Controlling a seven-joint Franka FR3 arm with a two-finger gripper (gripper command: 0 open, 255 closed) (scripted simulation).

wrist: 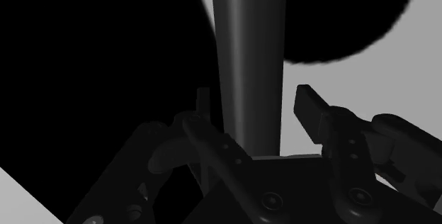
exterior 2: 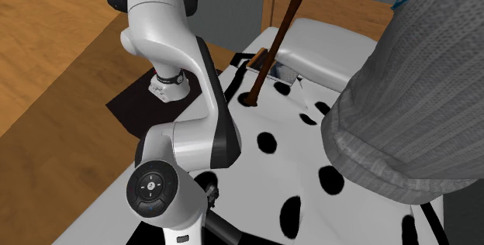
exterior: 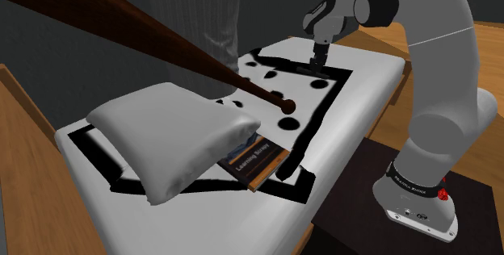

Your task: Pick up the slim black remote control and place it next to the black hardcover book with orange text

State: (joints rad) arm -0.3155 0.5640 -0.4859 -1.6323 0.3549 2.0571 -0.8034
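Logged the hand point(exterior: 321, 54) low over the far part of the bed point(exterior: 367, 66) in the shoulder view. Checked the wrist view: fingers point(wrist: 312, 108) parted, straddling the slim dark remote control point(wrist: 248, 38). One finger at or almost at its side, a sliver of cover showing between the other finger and the remote. Not clasping yet, so holding nothing.

Placed the remote flat on the white, black-spotted cover, running lengthwise away from the hand, beside a large black patch. Far end reaching well past the fingers, near end hidden under the hand.

Found the black book with orange text point(exterior: 257, 158) well apart from the hand, partly tucked under a grey pillow point(exterior: 174, 132). Marked a dark wooden baseball bat point(exterior: 161, 39) slanting across, knob resting on the cover between hand and book. Also a grey knitted garment point(exterior 2: 403, 104) hanging close over the bed.

Risks, as judged:
- Could shove the remote sideways by closing unevenly, one finger arriving first.
- Might let the long body droop or swivel if gripped off-centre.
- Could bury the fingertips in soft bedding by pressing too deep, fouling the close.
- Could clip the bat's knob or shaft by carrying low toward the book.
- Little room beside the book: pillow on one side, bed edge near the other. Might drop the remote off the edge by releasing too near it.
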